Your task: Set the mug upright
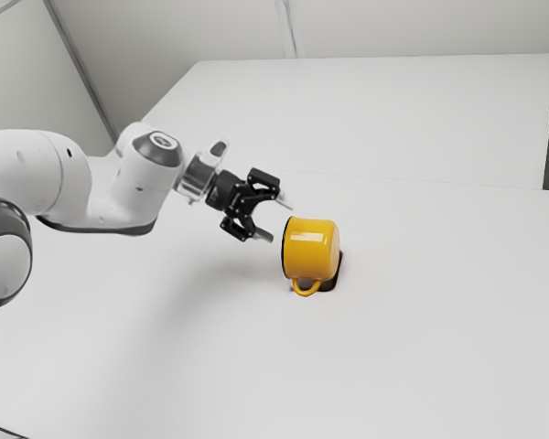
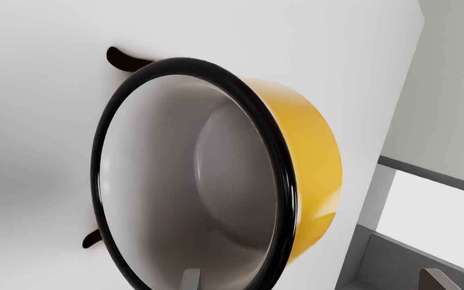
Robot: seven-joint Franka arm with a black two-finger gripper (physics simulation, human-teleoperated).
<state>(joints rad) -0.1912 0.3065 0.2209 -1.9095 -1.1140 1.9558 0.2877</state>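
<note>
Mug (image 1: 313, 251): glossy, smooth, enamel-like yellow | rim (image 2: 286, 193): smooth, glossy black | inside (image 2: 155, 141): smooth, pale, soft sheen | handle (image 1: 306, 292), mug's six o'clock in exterior view: glossy yellow | table (image 1: 421, 366): smooth, matt white | arm (image 1: 27, 174), ten o'clock of mug there: smooth, plastic-looking white | gripper (image 1: 279, 220), same bearing: black, plastic-looking, with grey metal-looking fingertips (image 2: 191, 280)

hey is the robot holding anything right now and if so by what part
Nothing is held: the end effector is open, its fingers apart, and the mug lies ungripped on its side.

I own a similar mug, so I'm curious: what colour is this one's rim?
The rim is black, seen best in the wrist view.
</note>
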